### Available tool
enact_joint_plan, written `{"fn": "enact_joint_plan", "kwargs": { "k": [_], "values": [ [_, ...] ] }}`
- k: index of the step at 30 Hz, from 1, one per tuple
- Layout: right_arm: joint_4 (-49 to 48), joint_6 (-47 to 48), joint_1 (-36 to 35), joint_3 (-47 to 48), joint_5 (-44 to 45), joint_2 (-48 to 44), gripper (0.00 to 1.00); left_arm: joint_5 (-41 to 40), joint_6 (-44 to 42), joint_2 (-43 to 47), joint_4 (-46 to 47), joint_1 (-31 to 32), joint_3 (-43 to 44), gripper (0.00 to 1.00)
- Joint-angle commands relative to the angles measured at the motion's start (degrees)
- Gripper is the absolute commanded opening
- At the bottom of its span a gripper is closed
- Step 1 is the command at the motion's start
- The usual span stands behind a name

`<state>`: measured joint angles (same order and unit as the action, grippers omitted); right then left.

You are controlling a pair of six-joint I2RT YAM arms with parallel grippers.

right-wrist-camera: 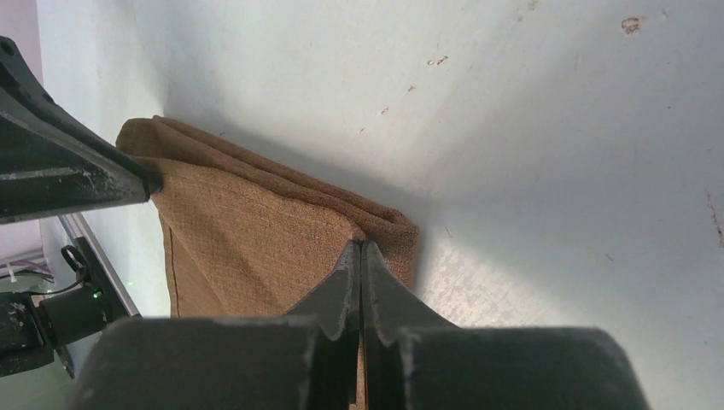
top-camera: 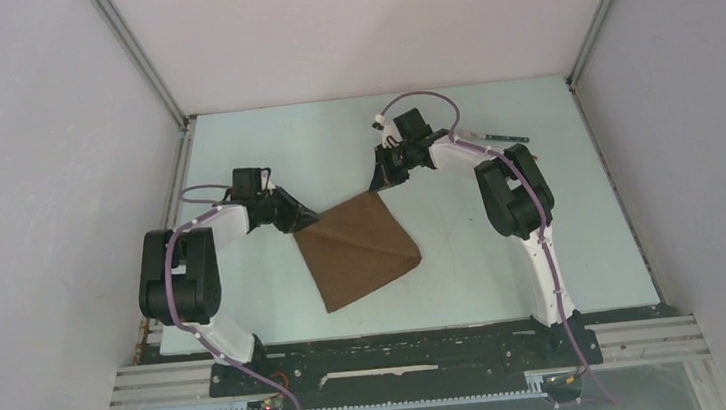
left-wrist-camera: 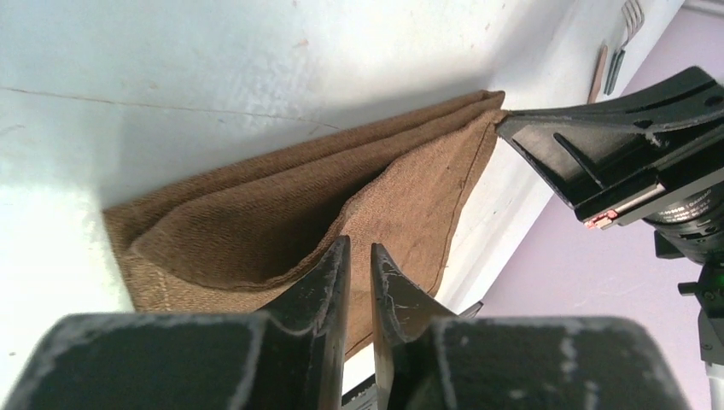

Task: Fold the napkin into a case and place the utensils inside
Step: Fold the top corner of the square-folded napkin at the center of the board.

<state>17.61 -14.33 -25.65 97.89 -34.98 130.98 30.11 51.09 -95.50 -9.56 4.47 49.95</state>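
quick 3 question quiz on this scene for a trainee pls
1. True or false: the right fingers are shut on a corner of the dark-brown cloth napkin.
2. The two slim utensils, one metal-headed, one reddish-brown, lie: A on the napkin; B on the pale table, far right, apart from it; C under the napkin.
3. Fill in: the napkin is ___ over, not one layer.
Key: 1 true; 2 B; 3 folded.

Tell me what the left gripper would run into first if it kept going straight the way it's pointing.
The dark-brown cloth napkin: its folded edge lies right at the left gripper's tips, seemingly pinched between the jaws. Past the cloth comes the pale table top, though depth is unclear.
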Motion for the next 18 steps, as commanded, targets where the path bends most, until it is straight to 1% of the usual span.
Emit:
{"fn": "enact_joint_plan", "kwargs": {
  "k": [1, 6, 11, 14, 16, 18],
  "values": [
    [-1.08, -0.31, 0.51, 2.02, -0.30, -0.64, 0.00, -1.44, -2.20, -0.60, 0.87, -1.92, 0.41, 0.18],
    [-0.91, -0.18, 0.51, 2.03, -0.09, -0.54, 0.00, -2.97, -2.92, -1.92, 0.87, -4.06, -0.42, 0.17],
    [-1.12, -0.34, 0.49, 2.04, -0.25, -0.63, 0.00, -4.31, -3.55, -2.90, 0.95, -4.29, -1.25, 0.16],
    [-1.32, -0.34, 0.34, 2.09, -0.26, -0.57, 0.00, -5.86, -4.14, -3.40, 0.61, -6.04, -0.95, 0.16],
    [-1.26, -0.26, 0.31, 2.11, -0.26, -0.52, 0.00, -5.86, -4.93, -3.04, 0.20, -6.08, 0.11, 0.21],
    [-1.02, -0.06, 0.28, 2.21, -0.25, -0.52, 0.00, -6.91, -6.23, -0.58, -0.94, -5.59, 0.98, 0.28]
  ]
}}
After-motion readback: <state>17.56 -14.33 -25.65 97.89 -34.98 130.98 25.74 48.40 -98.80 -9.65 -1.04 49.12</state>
